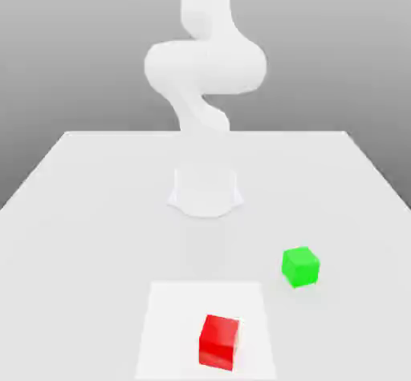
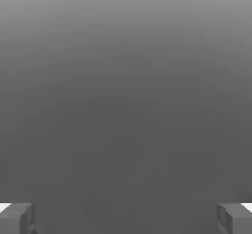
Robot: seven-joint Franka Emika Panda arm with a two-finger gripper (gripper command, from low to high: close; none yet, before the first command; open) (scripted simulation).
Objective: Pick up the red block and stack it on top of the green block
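Note:
The red block (image 1: 219,342) rests on a lighter white square patch (image 1: 172,323) near the table's front edge. The green block (image 1: 300,266) sits on the table behind it, toward the exterior view's right, a short gap away. In the hand view my gripper (image 2: 126,218) is open: two grey fingertips (image 2: 17,218) stand far apart with only plain grey background between them and nothing held. Neither block appears in the hand view.
The white arm (image 1: 205,66) rises from its round base (image 1: 205,191) at the middle of the white table (image 1: 88,211) and bends upward out of the picture. The table's edges show at the exterior view's left, right and back.

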